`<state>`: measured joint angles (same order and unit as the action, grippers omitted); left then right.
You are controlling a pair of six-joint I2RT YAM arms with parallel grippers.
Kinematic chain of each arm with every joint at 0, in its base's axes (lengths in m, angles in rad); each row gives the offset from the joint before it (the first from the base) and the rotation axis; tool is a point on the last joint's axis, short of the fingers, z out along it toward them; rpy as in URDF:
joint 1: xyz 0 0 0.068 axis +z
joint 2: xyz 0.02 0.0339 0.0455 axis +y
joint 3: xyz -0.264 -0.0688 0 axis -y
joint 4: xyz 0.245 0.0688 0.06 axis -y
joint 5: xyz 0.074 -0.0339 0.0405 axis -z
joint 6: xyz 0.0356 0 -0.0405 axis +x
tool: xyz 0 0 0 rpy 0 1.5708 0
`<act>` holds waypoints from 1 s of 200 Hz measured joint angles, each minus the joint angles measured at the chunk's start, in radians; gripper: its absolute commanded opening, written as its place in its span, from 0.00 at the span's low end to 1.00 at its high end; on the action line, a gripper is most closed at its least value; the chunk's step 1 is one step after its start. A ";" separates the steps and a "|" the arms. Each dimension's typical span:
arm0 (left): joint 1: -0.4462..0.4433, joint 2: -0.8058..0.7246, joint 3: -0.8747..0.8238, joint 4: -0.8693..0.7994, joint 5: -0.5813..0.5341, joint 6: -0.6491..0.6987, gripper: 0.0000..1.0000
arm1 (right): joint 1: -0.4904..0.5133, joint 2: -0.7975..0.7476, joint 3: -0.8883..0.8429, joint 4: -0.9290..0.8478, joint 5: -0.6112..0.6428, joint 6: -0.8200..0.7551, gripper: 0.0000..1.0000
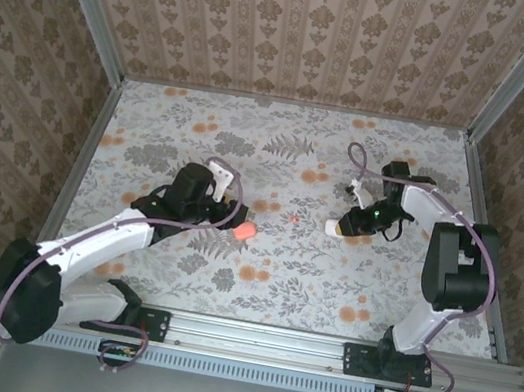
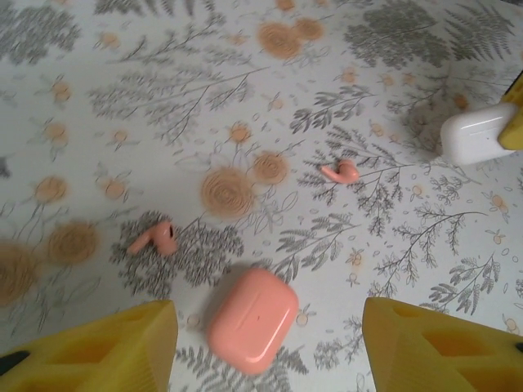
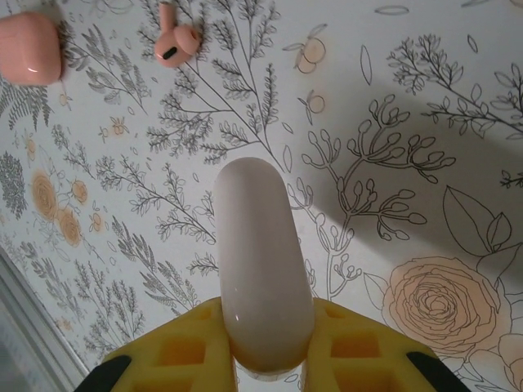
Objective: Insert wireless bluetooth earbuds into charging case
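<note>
The closed coral charging case (image 2: 252, 320) lies low in the left wrist view on the floral desk (image 2: 409, 269), between the left pincer (image 2: 268, 327)'s spread, untouching fingers (image 2: 106, 347), one earbud (image 2: 154, 238) just up-left, the other earbud (image 2: 340, 171) farther up-right, while the right pincer (image 3: 270, 331) pinches a white case (image 3: 261, 261).

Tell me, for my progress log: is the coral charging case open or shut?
Shut: the charging case lies flat, one smooth coral shell with no whitish inside showing; the earbuds lie loose beside it.
</note>
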<state>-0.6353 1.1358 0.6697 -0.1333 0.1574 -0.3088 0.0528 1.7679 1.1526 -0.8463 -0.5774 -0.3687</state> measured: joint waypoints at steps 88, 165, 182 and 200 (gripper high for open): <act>-0.023 -0.006 0.050 -0.294 -0.084 -0.185 0.61 | -0.018 0.162 0.098 -0.102 0.021 -0.014 0.37; -0.109 0.181 0.195 -0.419 -0.124 -0.360 0.59 | -0.025 -0.070 0.057 -0.055 0.165 0.112 0.62; -0.147 0.187 0.206 -0.421 -0.170 -0.431 0.60 | -0.022 -0.195 0.031 -0.029 0.175 0.149 0.62; -0.169 0.219 0.249 -0.432 -0.193 -0.517 0.64 | -0.010 -0.313 -0.020 0.018 0.175 0.203 0.62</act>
<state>-0.8047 1.3544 0.9184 -0.5655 -0.0357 -0.8257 0.0433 1.4548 1.1324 -0.8280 -0.4026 -0.1658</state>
